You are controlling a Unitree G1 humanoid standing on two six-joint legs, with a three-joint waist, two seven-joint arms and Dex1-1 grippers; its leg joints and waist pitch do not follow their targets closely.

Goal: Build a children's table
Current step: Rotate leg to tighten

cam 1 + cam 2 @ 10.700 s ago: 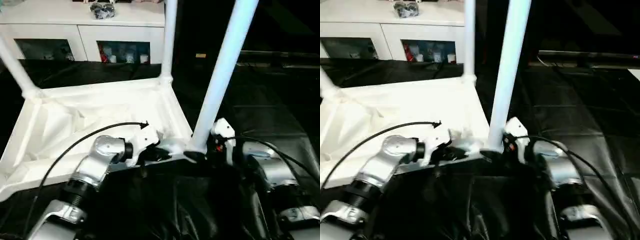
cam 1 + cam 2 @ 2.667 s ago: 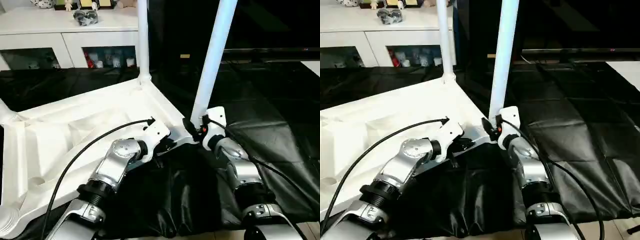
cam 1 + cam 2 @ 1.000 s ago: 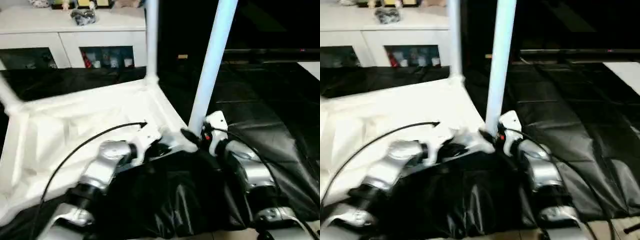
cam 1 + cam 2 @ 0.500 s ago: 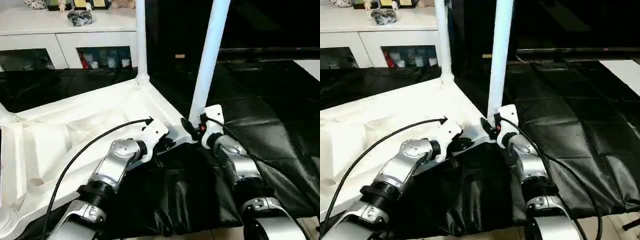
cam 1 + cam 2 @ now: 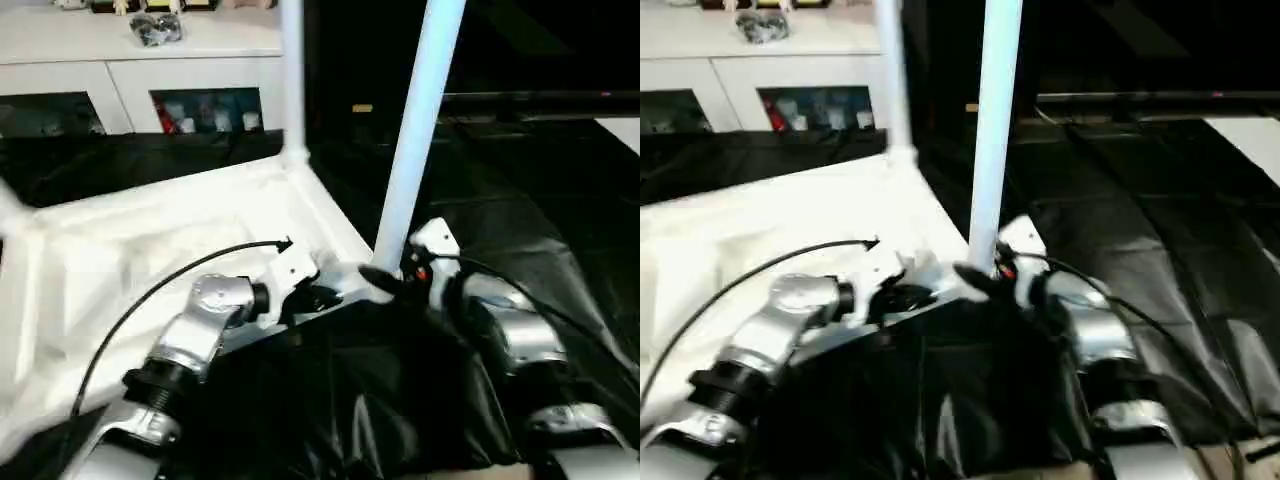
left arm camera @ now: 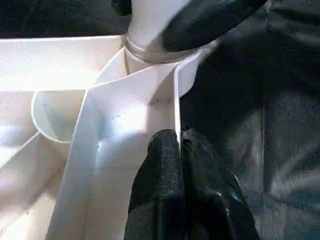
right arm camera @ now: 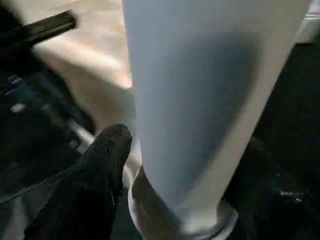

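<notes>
The children's table lies upside down, its white tabletop (image 5: 150,240) showing the ribbed underside. One white leg (image 5: 412,140) stands upright in the near right corner socket. Another leg (image 5: 292,80) stands at the far right corner, and a third (image 5: 8,208) shows at the left edge. My left gripper (image 6: 179,142) is shut on the tabletop's thin rim close to the near right socket, and it shows in the left eye view (image 5: 318,297) too. My right gripper (image 5: 385,280) straddles the base of the near leg (image 7: 200,100). It is open, with one finger (image 7: 100,165) standing just off the tube.
A black sheet (image 5: 560,230) covers the work surface under and around the tabletop. A white cabinet (image 5: 140,70) with glass doors stands behind, with small items (image 5: 155,28) on top. A dark bar (image 5: 540,98) runs across the far right.
The whole picture has swayed, so the camera moved. Both grippers stay at the near right corner. The right gripper's fingers have closed in around the leg's base.
</notes>
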